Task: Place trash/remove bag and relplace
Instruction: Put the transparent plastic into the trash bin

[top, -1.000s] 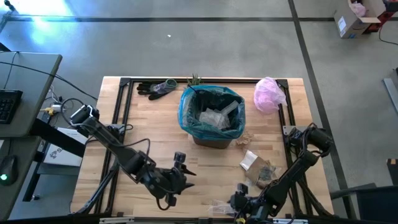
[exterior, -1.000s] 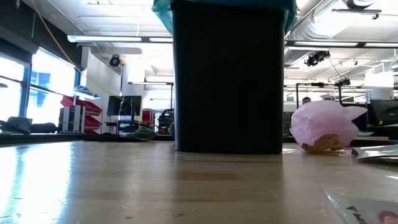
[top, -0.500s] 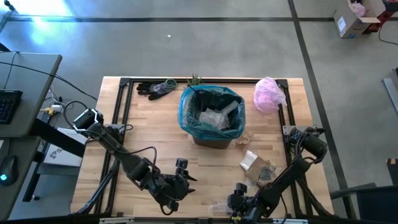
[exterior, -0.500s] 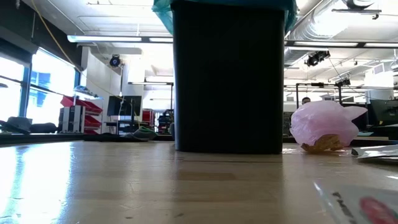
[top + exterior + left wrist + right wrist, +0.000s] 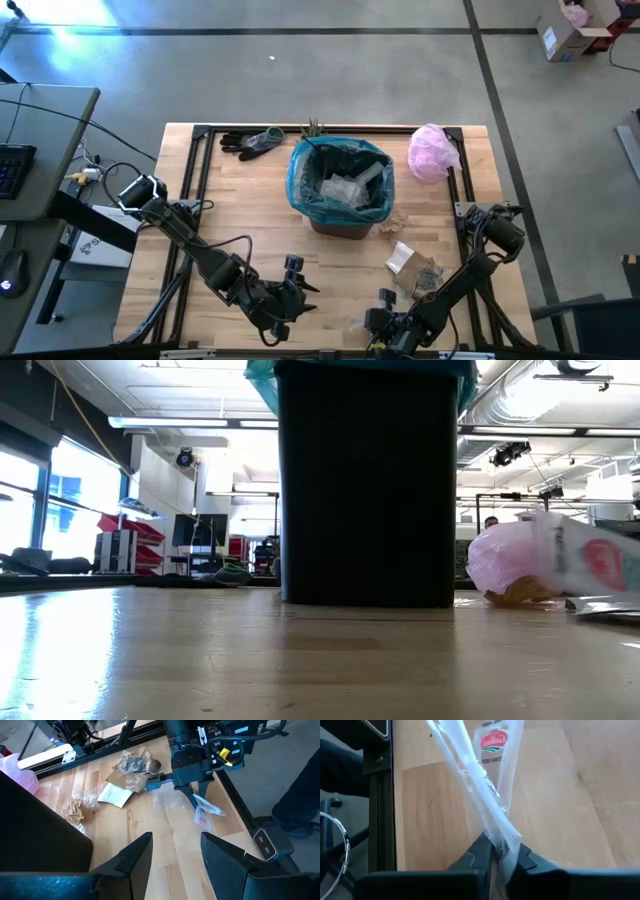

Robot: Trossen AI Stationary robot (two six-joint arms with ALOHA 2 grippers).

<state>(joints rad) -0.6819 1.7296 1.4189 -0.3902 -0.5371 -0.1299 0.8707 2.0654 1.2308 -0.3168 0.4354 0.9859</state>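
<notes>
The black bin (image 5: 340, 200) lined with the teal bag (image 5: 300, 175) stands mid-table, with clear wrappers inside. More trash (image 5: 412, 268) lies on the wood to the bin's near right: white paper, crumpled wrappers and a brownish lump. My right gripper (image 5: 374, 322) is at the table's near edge, shut on a clear plastic wrapper (image 5: 492, 775) with a red logo. To its left, my left gripper (image 5: 297, 288) hovers open above bare wood, holding nothing. My right gripper pinches the clear wrapper by a gathered, bunched end (image 5: 501, 840) between its two fingers (image 5: 482, 851). The fingers slant down at it. The wrapper's printed end (image 5: 585, 560) stands up off the table; whether any part still rests on the wood, I cannot tell.
A pale pink bag (image 5: 432, 152) sits at the far right corner. Dark gloves (image 5: 250, 142) and a small green plant (image 5: 314, 128) lie behind the bin. A black frame rail (image 5: 190, 190) runs around the table. Bare wood lies left of the bin.
My right gripper has sunk toward the table's near edge and shut on the clear wrapper. The wrapper lay flat on the wood; its printed end now stands raised. My left gripper has dipped slightly and stayed open.
</notes>
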